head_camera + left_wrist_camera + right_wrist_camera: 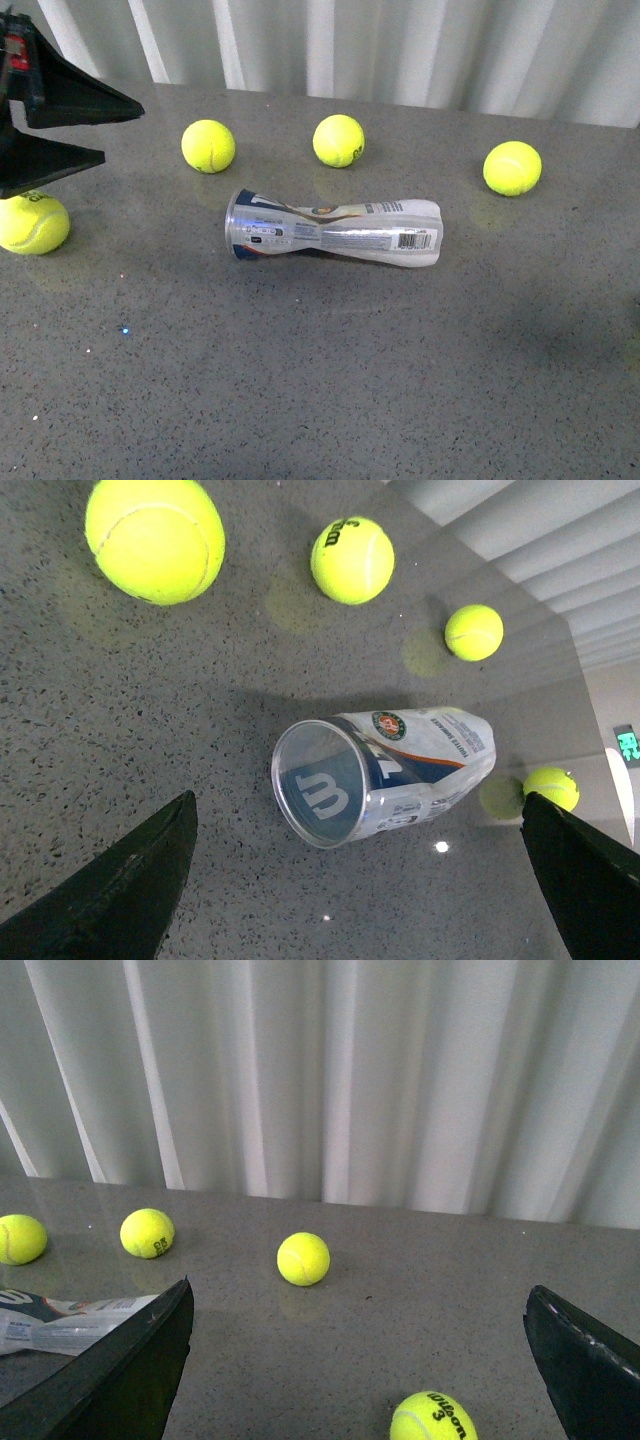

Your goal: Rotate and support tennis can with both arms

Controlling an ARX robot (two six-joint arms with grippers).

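Nothing of the job is done yet, as far as you can see here. Your clear plastic tennis can with the blue, white and orange label lies on its side in the middle of the grey speckled tabletop, and neither arm touches it.

Your black, pointed-fingered left gripper hovers well off to the can's left, fingers spread and holding nothing. Your right gripper is out of the front view. Its wrist camera shows its fingers wide apart and empty too, with the can's crumpled end at the edge of that picture. Both grasps and the whole rotation remain.

The can is thin, glossy and see-through, pinched at the waist and flattened at its right end. Its left end keeps a round rim, so expect it to flex.

Five fuzzy yellow tennis balls lie scattered around it, none touching it.
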